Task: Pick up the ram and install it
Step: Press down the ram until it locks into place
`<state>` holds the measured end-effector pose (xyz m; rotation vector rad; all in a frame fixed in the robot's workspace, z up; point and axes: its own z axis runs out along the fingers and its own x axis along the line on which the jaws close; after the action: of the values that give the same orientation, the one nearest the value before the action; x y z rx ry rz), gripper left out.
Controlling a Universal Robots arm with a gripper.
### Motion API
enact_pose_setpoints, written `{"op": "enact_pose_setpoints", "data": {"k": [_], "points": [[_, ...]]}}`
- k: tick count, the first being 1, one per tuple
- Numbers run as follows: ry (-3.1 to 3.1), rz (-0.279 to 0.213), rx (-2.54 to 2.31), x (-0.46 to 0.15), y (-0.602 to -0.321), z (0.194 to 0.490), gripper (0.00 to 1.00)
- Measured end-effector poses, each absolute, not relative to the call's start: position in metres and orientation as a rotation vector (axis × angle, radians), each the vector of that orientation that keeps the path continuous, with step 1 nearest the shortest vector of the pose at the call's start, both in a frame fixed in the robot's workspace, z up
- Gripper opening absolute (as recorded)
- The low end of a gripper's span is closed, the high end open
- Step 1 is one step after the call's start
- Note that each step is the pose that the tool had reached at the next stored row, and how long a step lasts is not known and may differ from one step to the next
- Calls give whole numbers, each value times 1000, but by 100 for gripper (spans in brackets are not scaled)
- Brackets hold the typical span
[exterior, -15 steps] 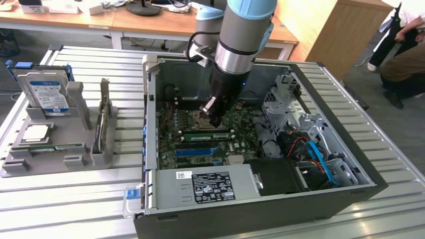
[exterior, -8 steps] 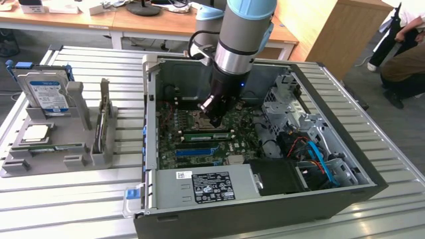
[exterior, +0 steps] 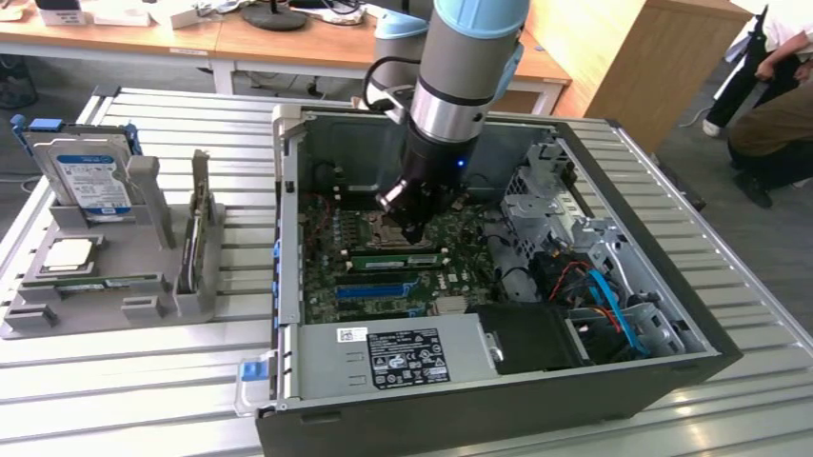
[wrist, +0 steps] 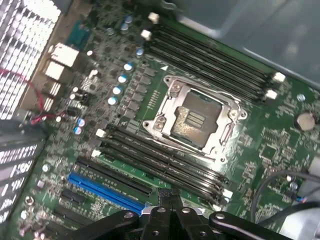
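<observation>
The open PC case [exterior: 711, 314] takes up the middle and right of the exterior view, lying on a slatted metal table [exterior: 152, 400]. The arm [exterior: 464, 57] comes down into the case from the top centre. A grey tray [exterior: 76, 314] sits at the left edge with a hard drive [exterior: 89, 181] standing in it. A person [exterior: 775, 105] is at the upper right, well apart from the work.

Inside the case, the power supply [exterior: 406, 357] lies along the near wall. The motherboard [wrist: 270, 145] lies beyond it, with the open CPU socket [wrist: 195, 117] between two banks of memory slots. A blue slot [wrist: 105, 192] lies beside the nearer bank.

The ram [exterior: 396, 256] shows as a thin green strip standing along the slots just below the socket, centre of frame. Whether it is fully seated I cannot tell. The gripper [exterior: 413, 233] is directly above it with its claw closed and holding nothing. Its tips [wrist: 169, 200] are at or just over the slot bank.

What could go wrong:
- Pressing on one end only could leave the stick tilted, with one latch unclicked.
- A push slightly off the stick's edge could slip onto the neighbouring slot or the board parts.
- Force on a misaligned notch could damage the slot.

The power supply's black-and-white label and the drive's blue-and-white label both carry print, but none of it can be read.
</observation>
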<state>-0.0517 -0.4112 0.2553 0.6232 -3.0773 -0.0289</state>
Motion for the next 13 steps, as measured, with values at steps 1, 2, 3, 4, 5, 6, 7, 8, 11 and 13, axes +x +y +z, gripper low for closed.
{"op": "enact_pose_setpoints", "data": {"k": [1,2,3,4,5,6,7,8,11,13], "points": [[-3082,-29,598,-52,-411,255,11],[-3087,-29,573,-52,-411,255,11],[-3092,-29,547,-52,-411,255,11],[-3097,-28,520,-52,-411,255,11],[-3101,-28,494,-52,-411,255,11],[-3105,-28,469,-52,-411,255,11],[-3109,-28,444,-52,-411,255,11],[-3113,-28,418,-52,-411,255,11],[-3123,-27,342,-52,-411,255,11],[-3128,-27,291,-52,-411,255,11]]}}
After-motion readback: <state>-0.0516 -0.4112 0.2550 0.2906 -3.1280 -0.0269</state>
